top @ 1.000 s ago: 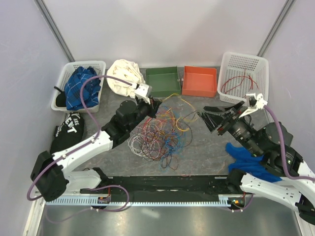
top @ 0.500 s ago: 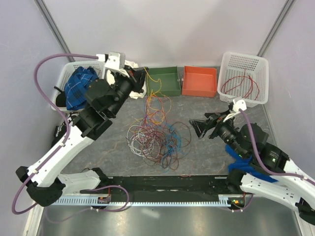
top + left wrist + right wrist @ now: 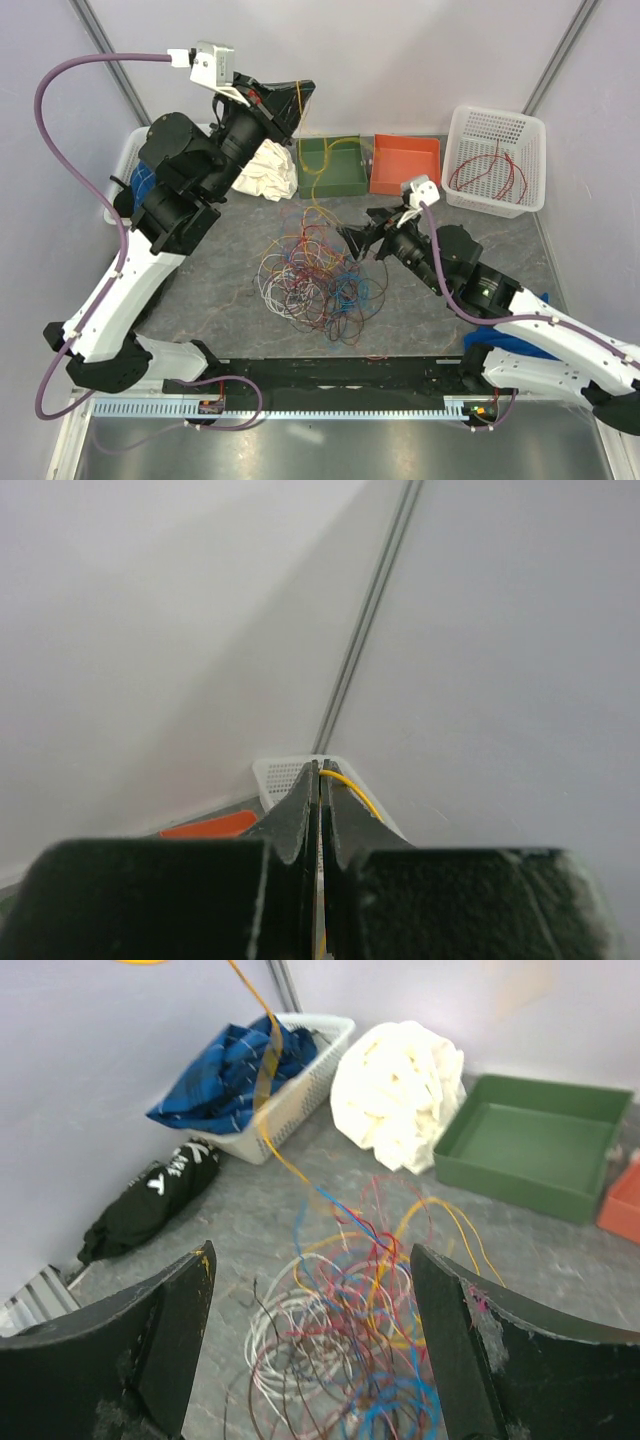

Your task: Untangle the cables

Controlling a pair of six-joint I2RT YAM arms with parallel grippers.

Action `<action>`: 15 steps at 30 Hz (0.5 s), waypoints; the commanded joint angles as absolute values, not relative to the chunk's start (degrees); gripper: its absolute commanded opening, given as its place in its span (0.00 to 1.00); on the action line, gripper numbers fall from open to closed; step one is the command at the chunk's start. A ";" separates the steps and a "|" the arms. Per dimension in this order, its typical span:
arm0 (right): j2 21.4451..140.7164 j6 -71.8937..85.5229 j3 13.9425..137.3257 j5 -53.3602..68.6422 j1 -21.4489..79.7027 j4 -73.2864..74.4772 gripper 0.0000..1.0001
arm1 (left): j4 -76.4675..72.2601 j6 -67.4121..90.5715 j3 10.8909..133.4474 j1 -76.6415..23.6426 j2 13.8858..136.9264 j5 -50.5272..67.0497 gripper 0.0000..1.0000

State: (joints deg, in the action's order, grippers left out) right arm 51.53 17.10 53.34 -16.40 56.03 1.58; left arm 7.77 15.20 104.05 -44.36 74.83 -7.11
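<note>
Left gripper (image 3: 319, 780) raised high over the middle of the tabletop (image 3: 230, 295), fingers pressed together on a single yellow cable (image 3: 352, 790). That strand hangs down past the green tray (image 3: 335, 170) into the tangle of cables (image 3: 315, 285), which lies mid-tabletop. Right gripper (image 3: 360, 240) well above the table at the tangle's right edge, fingers spread wide, nothing between them; from its wrist view the heap sits just ahead, framed by both fingers, not touching. One red cable (image 3: 490, 172) lies apart in the white basket (image 3: 535, 150) at the far right corner.
</note>
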 commanded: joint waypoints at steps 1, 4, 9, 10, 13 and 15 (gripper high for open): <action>54.57 14.33 57.39 -13.45 56.25 -10.62 0.86 | 10.72 17.93 106.08 -44.47 75.76 -3.52 0.02; 57.30 14.15 59.15 -12.57 56.25 -11.95 0.86 | 11.25 18.02 106.00 -44.39 75.85 -2.73 0.02; 58.27 14.85 58.37 -12.39 56.25 -13.27 0.86 | 11.86 17.23 106.26 -44.47 75.94 -3.34 0.02; 58.27 14.77 58.19 -12.39 56.25 -14.14 0.85 | 11.87 17.23 106.78 -44.47 76.02 -3.43 0.02; 60.11 14.15 58.62 -13.27 56.25 -14.76 0.86 | 11.87 17.75 108.27 -44.47 77.08 -2.21 0.02; 62.04 14.24 59.32 -11.79 56.25 -15.29 0.85 | 11.78 18.19 108.81 -44.47 77.78 -1.85 0.02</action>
State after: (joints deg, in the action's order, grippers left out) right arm 59.05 15.07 57.08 -13.34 56.05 -11.55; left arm 12.25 16.45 105.49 -44.38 76.69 -3.88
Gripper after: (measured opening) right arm 0.854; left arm 0.025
